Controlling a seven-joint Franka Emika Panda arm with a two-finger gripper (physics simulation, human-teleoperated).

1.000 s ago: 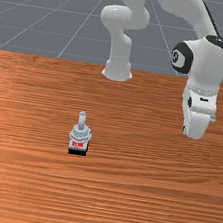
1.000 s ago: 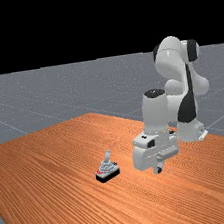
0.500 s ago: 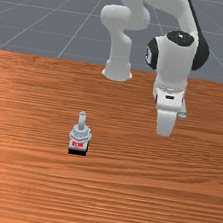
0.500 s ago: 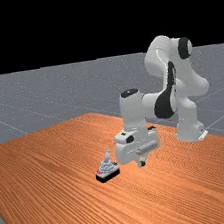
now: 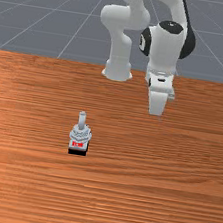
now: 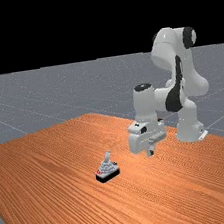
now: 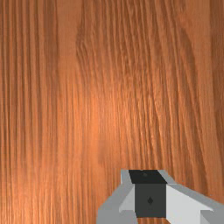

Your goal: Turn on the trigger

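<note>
Near its stick-shaped lever, the joystick-like trigger (image 5: 80, 135) is grey, with a red mark on its front and a black base. It stands on the table, left of the middle in the front view; the lever (image 6: 108, 156) points up, leaning slightly. My gripper (image 6: 150, 152) hangs above the table, apart from the trigger, to its right in the far view. In the front view my hand (image 5: 157, 97) is farther back and to the right of the trigger. The wrist view has the gripper (image 7: 148, 177) with its fingertips together, nothing held, over bare wood.
The wooden table (image 5: 120, 201) extends around the trigger on all sides. Behind it, at the table's back edge in the front view, stands the arm's base (image 5: 117, 71).
My hand has moved toward the front view's left, then drawn back and risen somewhat, away from the trigger in the far view over the last half second. The trigger has stayed put.
</note>
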